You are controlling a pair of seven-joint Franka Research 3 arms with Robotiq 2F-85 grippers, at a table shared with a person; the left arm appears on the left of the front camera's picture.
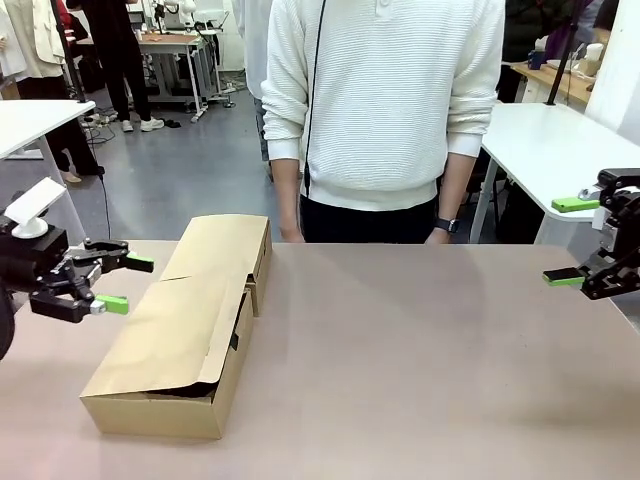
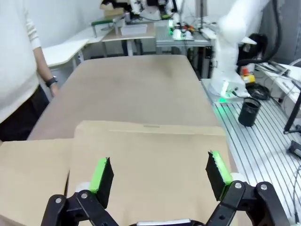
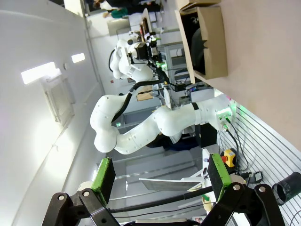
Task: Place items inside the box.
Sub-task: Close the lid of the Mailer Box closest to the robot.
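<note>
Workshop, beige table point(image 1: 420, 350), closed box point(image 1: 190, 320)

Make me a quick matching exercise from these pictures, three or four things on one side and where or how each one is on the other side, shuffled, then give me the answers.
Things:
1. cardboard box
2. left tool
3. right tool
4. person's hands

Places or states:
A. open, at the table's right edge, far from the box
B. at the far edge of the table, holding nothing
C. on the table's left part, flap lids lying down over it
D. open, just left of the box

Pairs: 1-C, 2-D, 3-A, 4-B
</note>
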